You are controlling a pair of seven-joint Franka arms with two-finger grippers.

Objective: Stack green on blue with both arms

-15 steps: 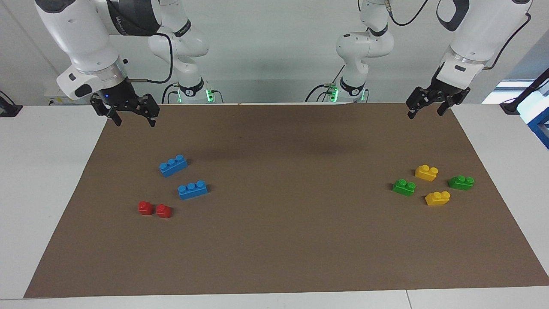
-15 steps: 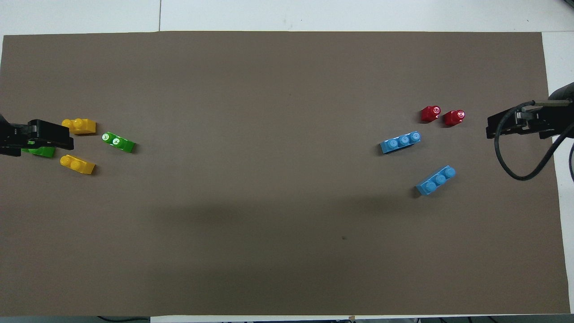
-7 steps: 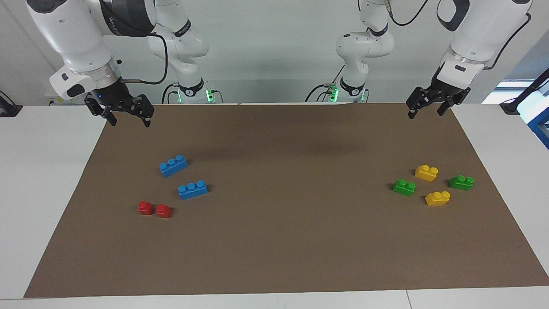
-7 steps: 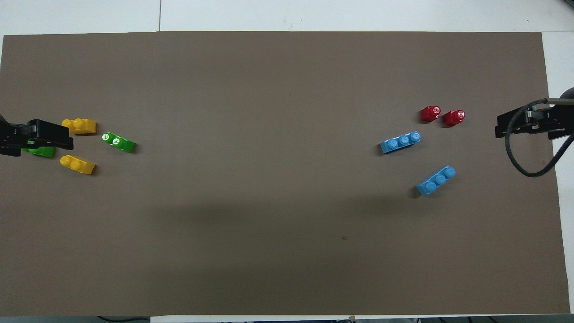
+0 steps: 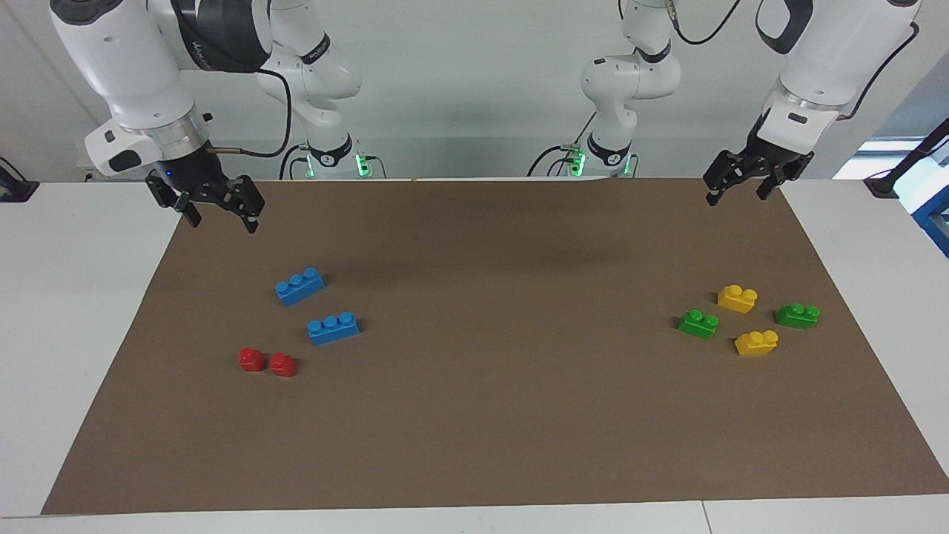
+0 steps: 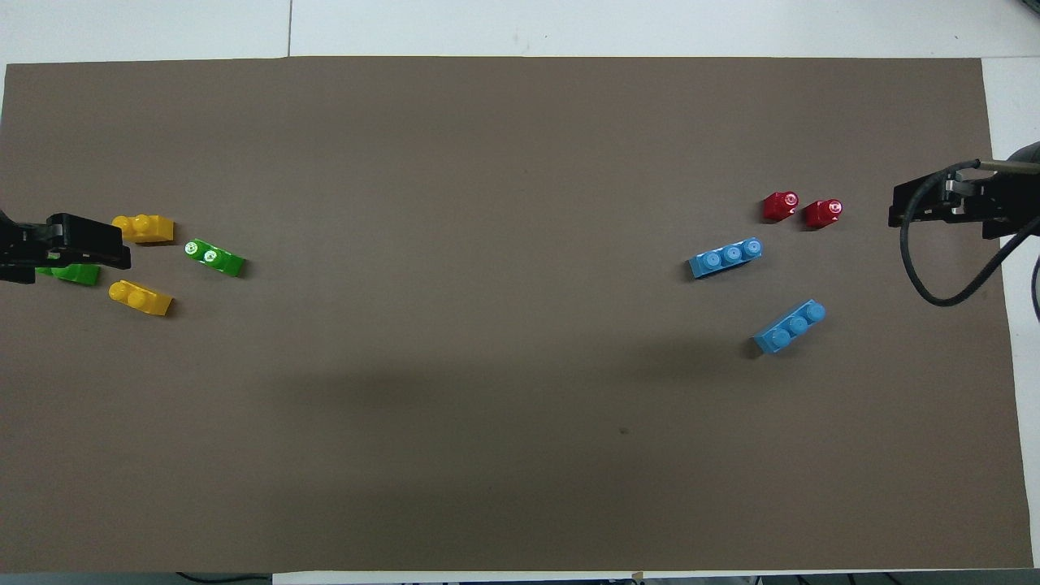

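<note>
Left pincer, released and empty, hangs over the mat's edge at the left arm's end; right pincer, likewise released, hangs over the right arm's end, each apparently staged above its own brick cluster. Green lies at 9 o'clock of a yellow brick; blue lies at 1 o'clock of the red bricks. The facing view shows both pincers well clear of the worktop; overhead, the left pincer overlaps the darker green brick.
</note>
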